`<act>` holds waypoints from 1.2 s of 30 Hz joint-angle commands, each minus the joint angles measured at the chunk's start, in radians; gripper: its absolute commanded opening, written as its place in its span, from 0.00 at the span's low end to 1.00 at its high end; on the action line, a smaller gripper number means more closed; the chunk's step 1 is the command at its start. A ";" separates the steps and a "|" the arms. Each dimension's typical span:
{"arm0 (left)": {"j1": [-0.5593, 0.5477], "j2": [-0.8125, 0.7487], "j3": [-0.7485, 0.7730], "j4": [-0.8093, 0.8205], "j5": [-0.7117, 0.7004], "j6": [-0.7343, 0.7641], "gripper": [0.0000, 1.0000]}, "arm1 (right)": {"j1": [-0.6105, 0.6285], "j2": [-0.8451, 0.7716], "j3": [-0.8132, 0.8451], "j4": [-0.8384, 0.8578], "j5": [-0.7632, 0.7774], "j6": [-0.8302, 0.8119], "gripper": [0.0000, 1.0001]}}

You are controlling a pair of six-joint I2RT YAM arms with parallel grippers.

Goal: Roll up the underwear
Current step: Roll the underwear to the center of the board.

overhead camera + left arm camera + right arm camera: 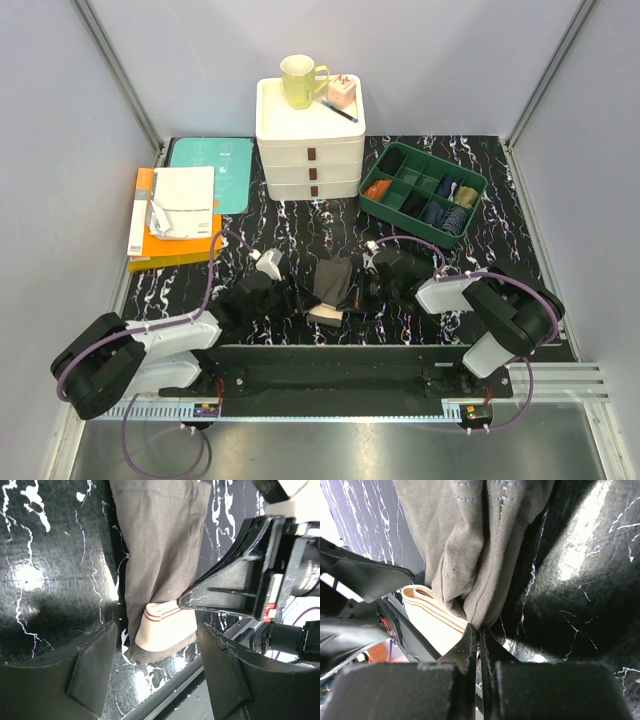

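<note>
right wrist | underwear (470,545) edge pinched in right hand (480,636)

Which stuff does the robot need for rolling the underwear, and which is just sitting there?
For the job: brown underwear, right gripper pinching it, left gripper open.
Just lying about: mug, drawers, sock tray, books.

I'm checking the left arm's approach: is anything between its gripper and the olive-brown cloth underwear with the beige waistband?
Nothing visible. The left gripper stands open at the waistband end of the olive-brown underwear; the right gripper, shut on the cloth, reaches in from the side, not between them.
</note>
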 commanded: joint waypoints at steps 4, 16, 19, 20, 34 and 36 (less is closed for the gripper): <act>-0.001 0.126 -0.065 0.236 0.030 -0.025 0.59 | 0.004 0.034 -0.011 -0.103 0.089 -0.044 0.00; -0.002 0.360 -0.114 0.543 0.036 -0.064 0.00 | -0.003 -0.078 0.018 -0.232 0.141 -0.055 0.29; -0.004 0.334 -0.113 0.501 0.019 -0.058 0.00 | -0.008 -0.213 0.060 -0.399 0.218 -0.063 0.44; -0.004 0.326 -0.113 0.485 0.015 -0.055 0.00 | -0.008 -0.245 0.084 -0.459 0.259 -0.066 0.49; -0.042 0.240 -0.091 0.380 -0.033 -0.045 0.00 | -0.009 -0.128 0.272 -0.461 0.255 -0.037 0.49; -0.048 0.228 -0.082 0.363 -0.045 -0.037 0.00 | -0.009 -0.102 0.269 -0.438 0.238 -0.032 0.48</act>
